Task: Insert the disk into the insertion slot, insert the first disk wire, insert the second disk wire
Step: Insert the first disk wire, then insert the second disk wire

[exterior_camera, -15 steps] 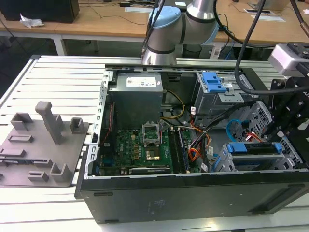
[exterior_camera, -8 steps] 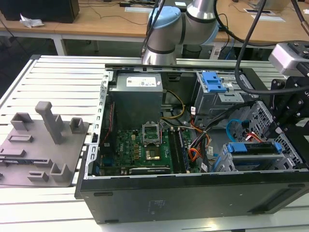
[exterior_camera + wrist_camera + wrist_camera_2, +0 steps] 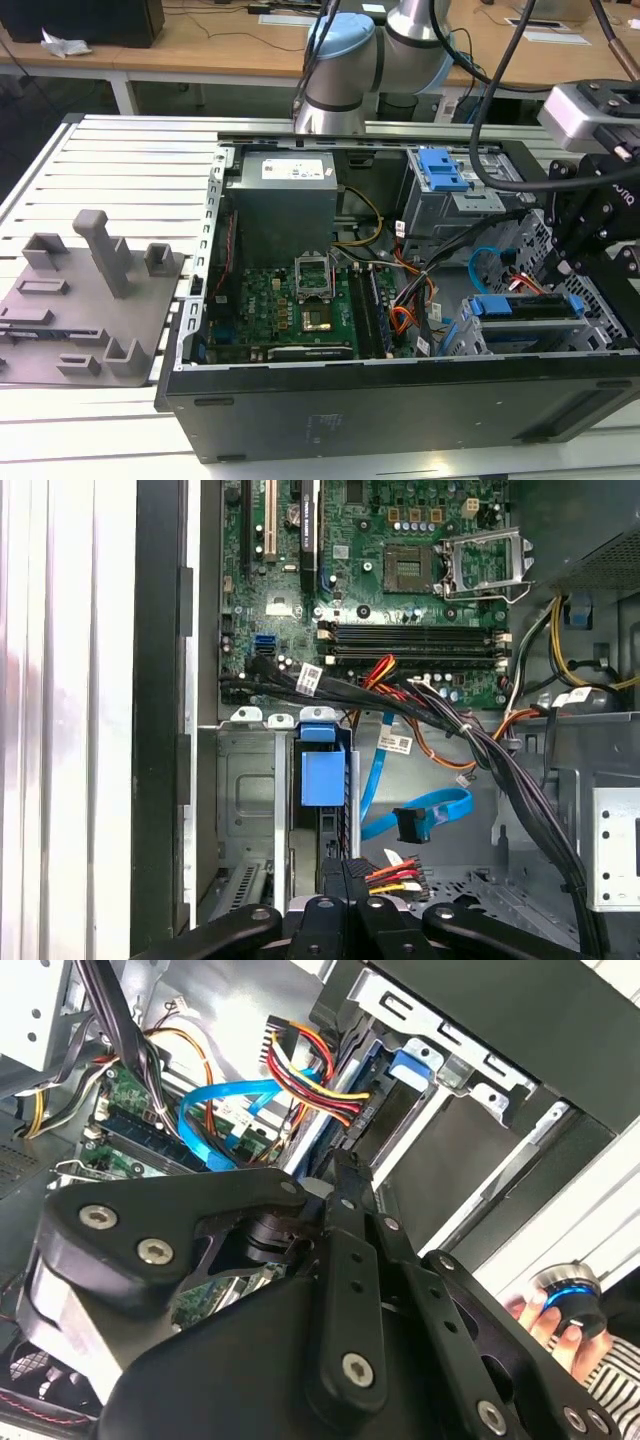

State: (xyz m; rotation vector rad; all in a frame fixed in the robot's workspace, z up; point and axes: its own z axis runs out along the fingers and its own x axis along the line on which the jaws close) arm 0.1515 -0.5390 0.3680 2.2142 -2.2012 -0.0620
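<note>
The disk [image 3: 528,306], in its bright blue carrier [image 3: 322,770], sits inside the insertion slot [image 3: 250,800], a grey metal cage at the exterior view's right. My gripper [image 3: 345,880] reaches down at the disk's rear end, its fingers drawn together on the dark plug of the first disk wire [image 3: 325,1085], a red, orange and yellow bundle. The plug [image 3: 362,1120] lies against the disk's rear edge. The second disk wire [image 3: 410,815], a light-blue loop with a dark plug, hangs free beside it.
The open computer case holds a motherboard [image 3: 300,300], a power supply [image 3: 280,200] and thick black cable bundles [image 3: 480,740] running close past the gripper. A taller grey bay with a blue latch [image 3: 440,170] stands behind. A person's hand [image 3: 535,1315] holds a round knob outside the case.
</note>
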